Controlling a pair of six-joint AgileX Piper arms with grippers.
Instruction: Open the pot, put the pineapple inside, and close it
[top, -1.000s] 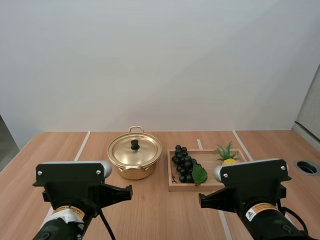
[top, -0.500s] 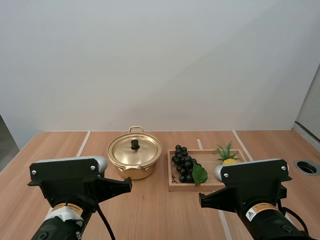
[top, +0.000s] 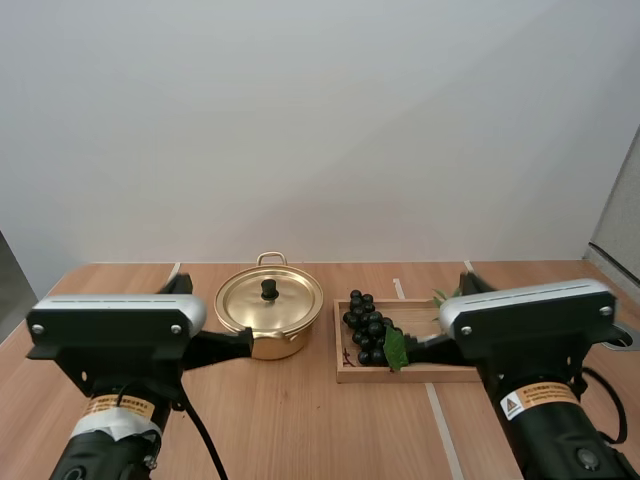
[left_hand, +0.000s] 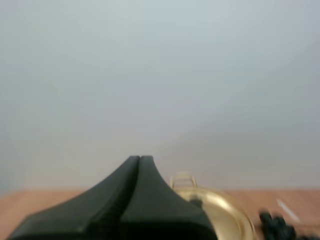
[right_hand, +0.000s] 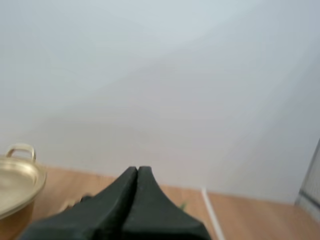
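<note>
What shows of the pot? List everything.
The pot is round, shallow and golden, shiny like metal. Its lid is on, with a black knob at the centre. A looped handle stands at the far rim. It sits upright on the wooden table, left of the wooden tray and apart from it.

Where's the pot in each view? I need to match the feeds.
High view: pot left of the tray, lid on.
Left wrist view: pot just past the left gripper, grapes beside it.
Right wrist view: pot beside the right gripper.
Shared landmark: the pot's far loop handle.
</note>
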